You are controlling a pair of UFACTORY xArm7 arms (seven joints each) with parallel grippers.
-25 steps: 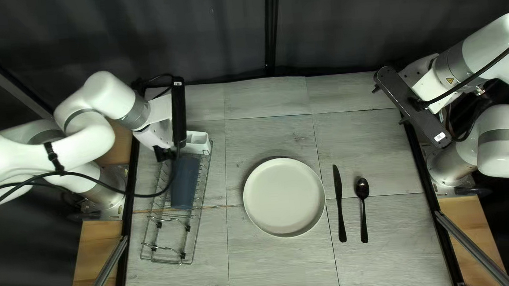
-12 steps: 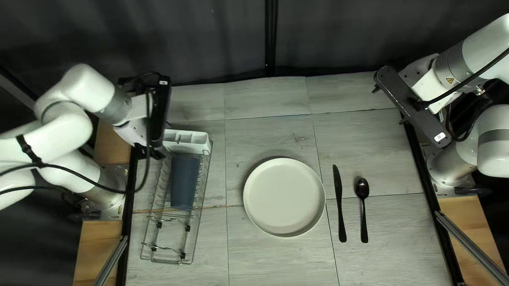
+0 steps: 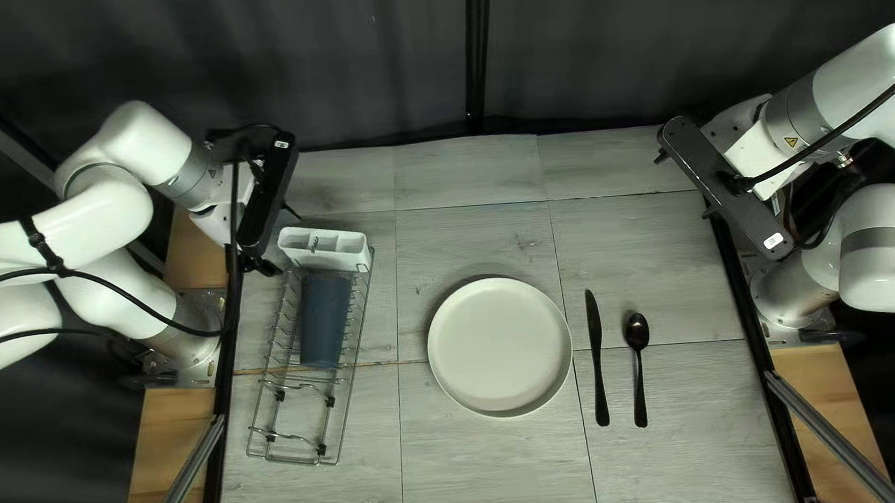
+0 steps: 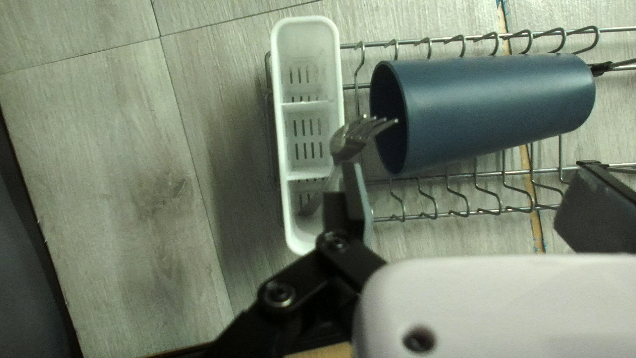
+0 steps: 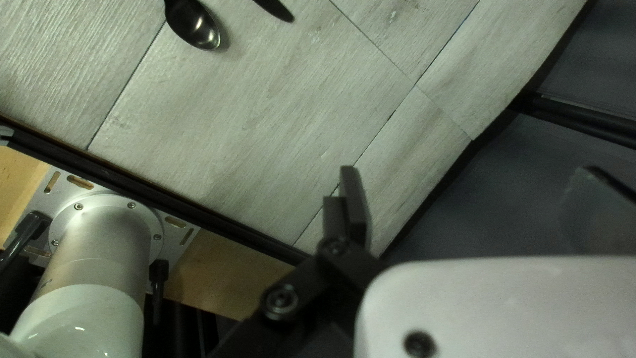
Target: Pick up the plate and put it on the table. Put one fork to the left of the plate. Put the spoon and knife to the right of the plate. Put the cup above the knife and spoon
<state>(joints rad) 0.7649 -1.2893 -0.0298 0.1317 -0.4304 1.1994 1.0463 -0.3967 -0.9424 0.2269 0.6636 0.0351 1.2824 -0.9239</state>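
Observation:
At the upper left of the top left view, my left gripper (image 3: 263, 265) hangs beside the rack's white cutlery caddy (image 3: 331, 248). From its wrist, my left gripper (image 4: 474, 182) stands open; the fork (image 4: 354, 136) leans in the caddy (image 4: 308, 139) ahead of one finger, tines up. The blue cup (image 4: 490, 109) lies on its side in the rack. A white plate (image 3: 499, 346) rests mid-table, with the black knife (image 3: 598, 362) and spoon (image 3: 639, 364) on its right. My right gripper (image 3: 725, 189) is at the upper right; in its wrist view, my right gripper (image 5: 470, 180) is open and empty.
The wire dish rack (image 3: 294, 448) stands on the left part of the table, its front portion holding nothing. A dark curtain (image 3: 387, 52) hangs behind the far edge. My right arm's base (image 5: 109, 232) is bolted beside the table.
My left arm has drawn back to the left and its gripper has turned, uncovering the cutlery caddy in the top left view. The right arm, plate, knife, spoon and cup have stayed put.

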